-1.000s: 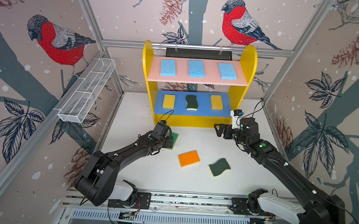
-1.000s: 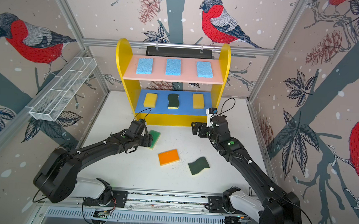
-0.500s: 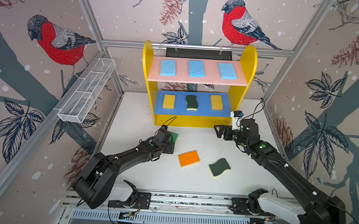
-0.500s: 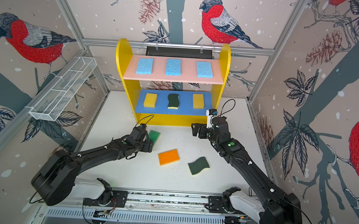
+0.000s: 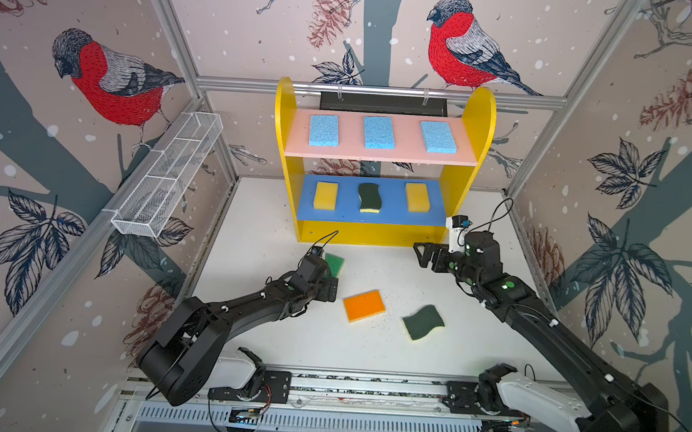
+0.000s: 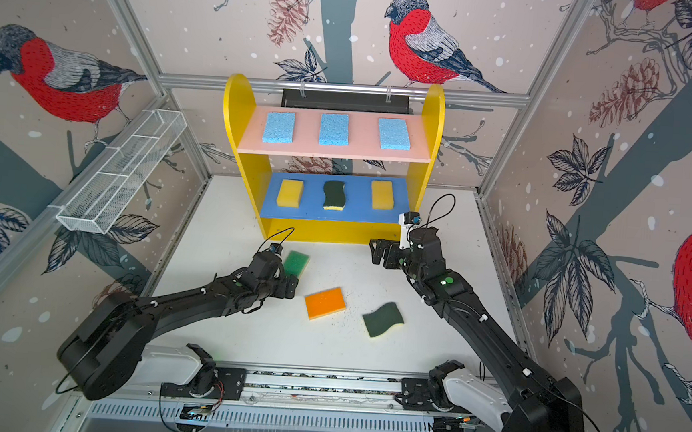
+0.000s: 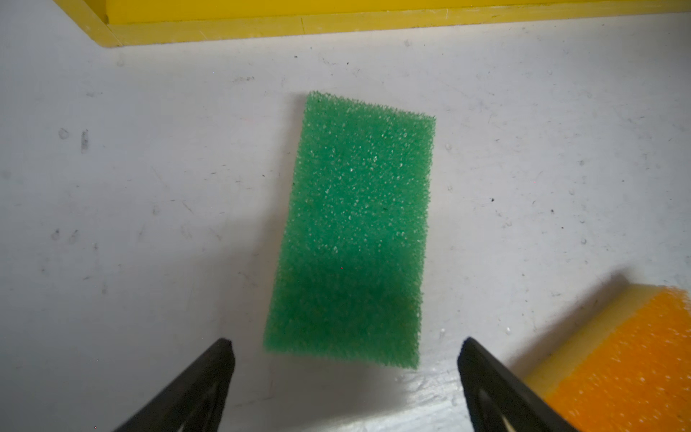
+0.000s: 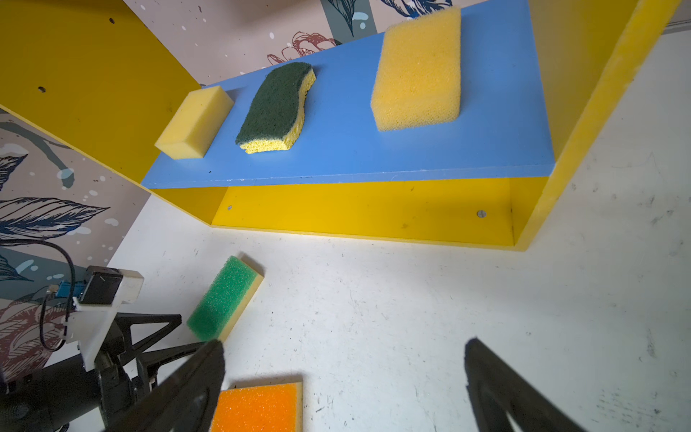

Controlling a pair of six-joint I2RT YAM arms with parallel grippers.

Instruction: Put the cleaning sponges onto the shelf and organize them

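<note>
— Just ahead of the left fingers, at their 12 o'clock, the green-topped sponge lies flat on the worktop. Those fingers stand wide apart and hold nothing.

— And the right fingers?

— Spread wide too, and empty, hovering near the right foot of the shelf. The orange sponge sits at the left fingers' 4 o'clock, with the dark-green scourer beyond it.

— How would the green one handle?

— Light and squashy, I'd judge: a rough scouring top on yellow foam. Pinch it gently across its short width, mid-length, or it may buckle.

— Where to?

— The blue sponges fill the pink board. The yellow sponges and a second scourer take the blue board. The bottom tier, at the worktop's 12 o'clock, looks free.
</note>
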